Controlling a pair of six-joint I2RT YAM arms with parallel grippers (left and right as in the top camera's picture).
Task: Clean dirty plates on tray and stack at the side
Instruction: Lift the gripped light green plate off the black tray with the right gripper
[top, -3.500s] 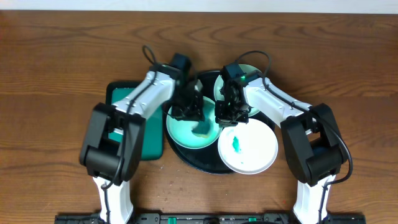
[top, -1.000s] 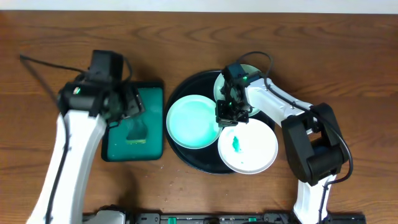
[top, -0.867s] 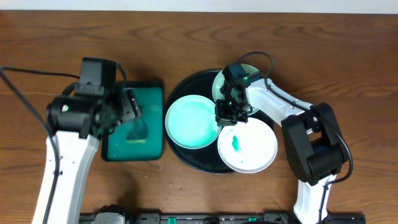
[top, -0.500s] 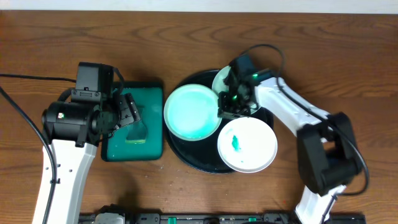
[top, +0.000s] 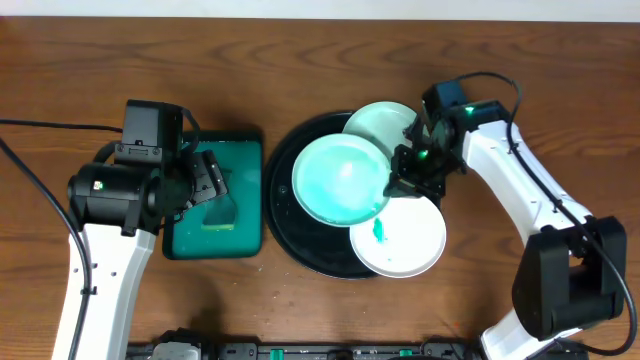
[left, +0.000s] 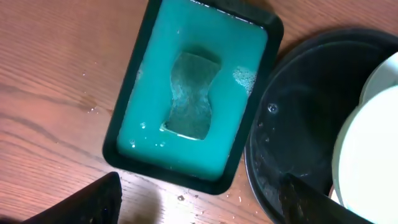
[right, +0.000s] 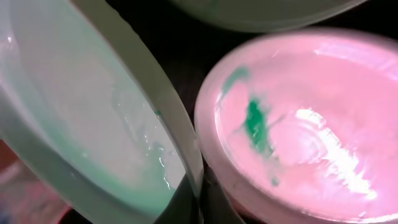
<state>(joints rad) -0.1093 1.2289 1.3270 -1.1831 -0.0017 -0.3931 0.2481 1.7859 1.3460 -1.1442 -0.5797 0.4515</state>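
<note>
Pinching plate (top: 342, 180), right gripper (top: 398, 186); left gripper (top: 208, 178) wide above green tray's (top: 246, 222) seemingly soaked sponge (left: 189, 93)

On the brown wooden table (top: 90, 60), directly: round glossy black tray (top: 290, 235) near the middle, black-rimmed rectangular tray (top: 245, 215) of teal liquid just beside it to the left, small droplets (left: 93, 111) on the wood nearby.

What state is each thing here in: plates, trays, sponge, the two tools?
Left tool: open, empty, above the green tray.
Right tool: shut on the mint plate's rim.
Mint plate: held tilted over the black tray, wet.
White plate: lying on the black tray, teal smear.
Back plate: lying flat, partly under the mint plate.
Green tray: holds teal liquid.
Sponge: soaking in that liquid.
Black tray: wet droplets.
</note>
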